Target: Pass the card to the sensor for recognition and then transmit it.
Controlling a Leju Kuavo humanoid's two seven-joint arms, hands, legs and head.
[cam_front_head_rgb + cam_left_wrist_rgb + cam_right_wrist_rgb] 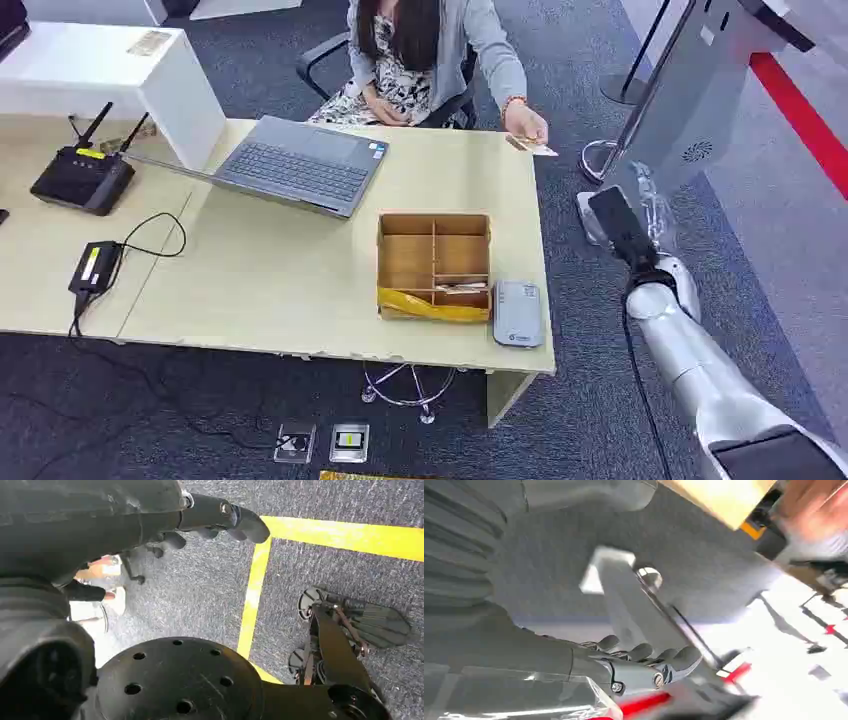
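Beside the right end of the desk [300, 290], my right hand [650, 205] hangs over the carpet, off the desk's edge; in my right wrist view its fingers [644, 652] lie extended side by side with nothing between them. My left hand [220, 520] hangs down over grey floor crossed by yellow tape lines [255, 585], its fingers stretched out and holding nothing.

At the far right corner of the desk, a seated person's hand [522, 122] holds the card [540, 150] just above the desktop. The card is well apart from my right hand.

On the desk near its right end stands an open cardboard box [434, 262] split into compartments. One compartment on its near side holds a small flat item that I cannot make out; yellow tape [432, 308] runs along the box's near wall. The grey sensor [518, 313] lies flat just beside the box's right near corner. A laptop [295, 162] sits open toward the desk's far edge, left of the box.
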